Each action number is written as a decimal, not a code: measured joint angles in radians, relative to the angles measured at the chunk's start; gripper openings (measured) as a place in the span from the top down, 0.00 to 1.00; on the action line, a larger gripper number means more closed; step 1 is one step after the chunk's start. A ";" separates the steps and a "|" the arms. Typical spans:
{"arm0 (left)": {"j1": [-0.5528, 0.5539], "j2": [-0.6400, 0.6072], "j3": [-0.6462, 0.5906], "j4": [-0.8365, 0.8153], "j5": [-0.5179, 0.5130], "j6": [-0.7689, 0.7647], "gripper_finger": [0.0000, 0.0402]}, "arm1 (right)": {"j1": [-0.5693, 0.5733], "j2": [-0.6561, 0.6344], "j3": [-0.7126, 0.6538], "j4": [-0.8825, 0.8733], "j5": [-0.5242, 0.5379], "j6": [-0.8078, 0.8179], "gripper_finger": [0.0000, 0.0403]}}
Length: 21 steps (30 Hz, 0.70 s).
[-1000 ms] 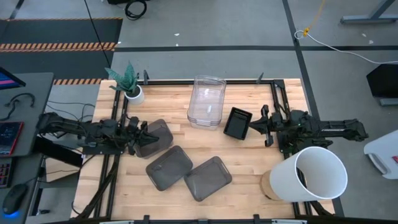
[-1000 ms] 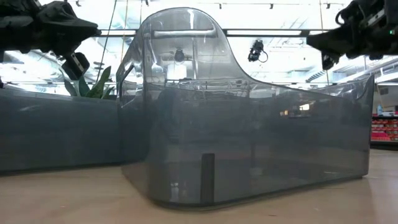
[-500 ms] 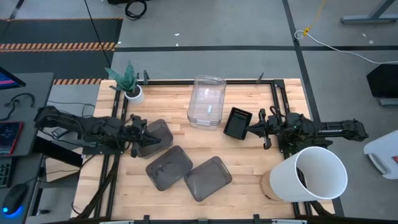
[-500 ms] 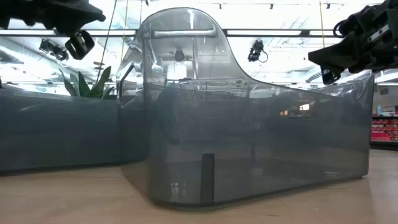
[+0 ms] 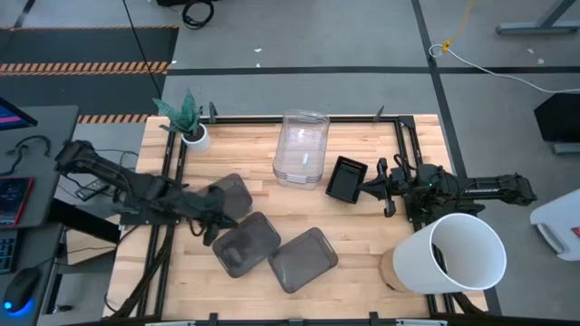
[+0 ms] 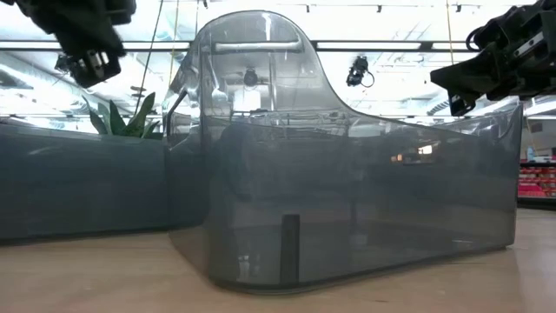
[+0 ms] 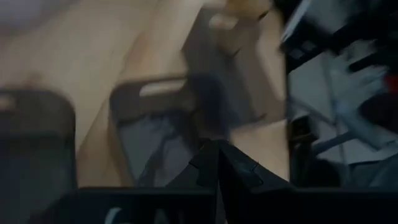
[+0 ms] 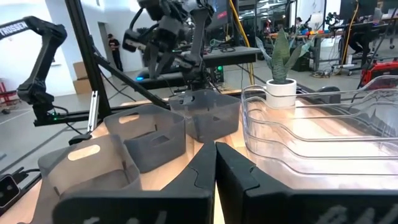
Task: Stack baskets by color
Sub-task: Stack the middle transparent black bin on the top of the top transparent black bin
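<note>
Three smoky grey baskets rest bottom-down on the wooden table: one at the left, one in the middle, one nearer the right. A stack of clear baskets stands at the far middle, with a black perforated basket to its right. My left gripper is shut, slanting down, above the middle grey basket's left edge and clear of it. My right gripper is shut and level just right of the black basket, and I see no contact between them.
A large white bucket lies at the near right corner. A small white plant pot stands at the far left corner. Black frame rails run along the table's left and right sides. Bare wood lies along the near edge.
My left gripper has swung from beside the left grey basket toward the table's near edge and right, sinking a little and tipping its fingers downward, and now hangs over the middle grey basket's left edge. My right gripper has sunk a little. No basket has moved.
</note>
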 joint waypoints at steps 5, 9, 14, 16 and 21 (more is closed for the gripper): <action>-0.027 0.113 0.072 -0.139 0.014 -0.155 0.97 | 0.000 0.000 0.000 0.000 0.000 0.000 0.97; -0.036 0.188 0.157 -0.290 0.014 -0.223 0.97 | 0.000 0.000 0.000 0.000 0.000 0.000 0.97; -0.035 0.287 0.309 -0.423 0.004 -0.248 0.96 | 0.000 0.000 0.000 0.000 0.000 0.000 0.97; -0.035 0.331 0.370 -0.461 0.003 -0.244 0.95 | 0.000 0.000 0.000 0.000 0.000 0.000 0.97; -0.035 0.430 0.450 -0.558 -0.004 -0.197 0.92 | 0.000 0.000 0.000 0.000 0.000 0.000 0.97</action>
